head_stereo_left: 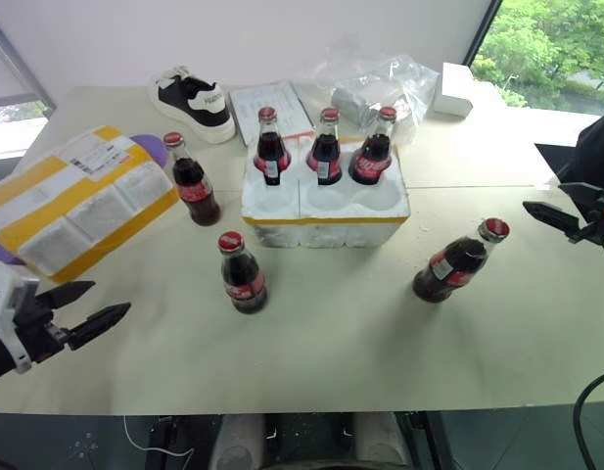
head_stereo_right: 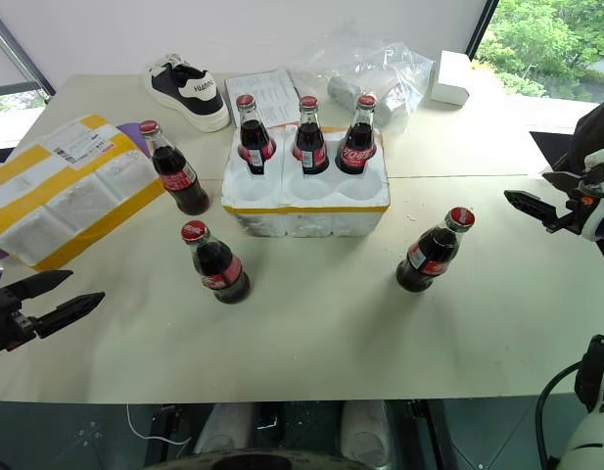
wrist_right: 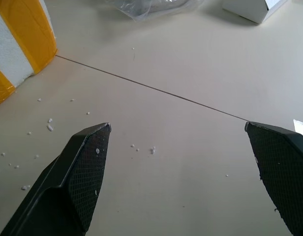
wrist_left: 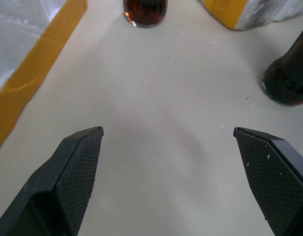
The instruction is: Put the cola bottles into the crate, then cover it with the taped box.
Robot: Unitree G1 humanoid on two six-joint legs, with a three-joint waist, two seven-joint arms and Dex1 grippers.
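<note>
Still, three cola bottles (head_stereo_left: 246, 273) stood loose mid-tabletop, short of the crate (head_stereo_left: 326, 210). We held the left gripper (head_stereo_left: 89, 310) and right gripper (head_stereo_right: 532, 207) spread wide, empty. Glass: heavy, slippery, breakable; we judged the neck safest.

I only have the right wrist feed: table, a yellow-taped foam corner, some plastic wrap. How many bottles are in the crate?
Observer: Three cola bottles stand in the crate's back row; the front wells are empty.
Operator: The other three?
Observer: All upright on the table: one left of the crate, one in front of it, one off its right front corner.
Operator: Left gripper?
Observer: Jaws open, left gripper holds nothing, near the table's front-left edge.
Operator: Taped box?
Observer: The taped box lies at the left, beside the leftmost bottle.
</note>
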